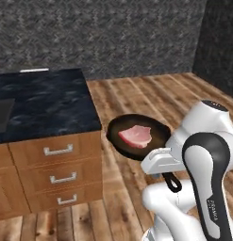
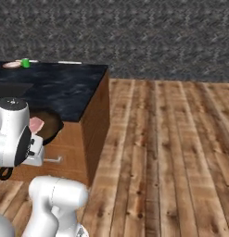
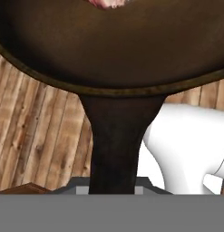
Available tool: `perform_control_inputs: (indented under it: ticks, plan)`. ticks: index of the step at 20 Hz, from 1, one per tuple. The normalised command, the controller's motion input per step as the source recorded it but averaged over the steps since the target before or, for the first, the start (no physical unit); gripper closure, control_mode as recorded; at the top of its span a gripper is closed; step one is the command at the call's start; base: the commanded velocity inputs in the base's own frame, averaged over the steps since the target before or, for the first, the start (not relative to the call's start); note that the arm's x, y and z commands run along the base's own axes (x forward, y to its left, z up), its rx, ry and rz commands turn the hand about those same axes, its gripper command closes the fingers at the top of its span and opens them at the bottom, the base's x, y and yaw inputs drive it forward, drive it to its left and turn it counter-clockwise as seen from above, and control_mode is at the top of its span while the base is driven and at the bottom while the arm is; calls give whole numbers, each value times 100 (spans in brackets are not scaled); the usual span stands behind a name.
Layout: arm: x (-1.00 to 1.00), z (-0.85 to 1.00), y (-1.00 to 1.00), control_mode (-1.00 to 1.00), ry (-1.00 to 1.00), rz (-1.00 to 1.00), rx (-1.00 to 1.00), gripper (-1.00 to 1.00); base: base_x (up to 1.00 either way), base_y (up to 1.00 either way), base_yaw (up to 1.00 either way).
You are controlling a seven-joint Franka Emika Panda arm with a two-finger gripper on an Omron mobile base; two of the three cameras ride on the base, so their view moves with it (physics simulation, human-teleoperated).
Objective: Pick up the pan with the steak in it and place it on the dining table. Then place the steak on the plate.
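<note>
Left base view: the gripper is clamped on the handle of the pan, carried level above the floor so the steak stays put, just right of the dining table.

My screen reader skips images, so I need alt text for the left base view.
A white robot hand holds a black pan by its handle above a wooden floor, a pink steak lying inside. To its left stands a black-topped counter with wooden drawers.
</note>
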Motion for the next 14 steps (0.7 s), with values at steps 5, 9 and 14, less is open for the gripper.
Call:
perform_control_inputs:
  ticks: [5,9,14]
  plan:
    - [0,0,0,100,0,0,0,100,17,-100,-2]
    - [0,0,0,100,0,0,0,100,19,-100,-1]
    - [0,0,0,100,0,0,0,100,28,-100,0]
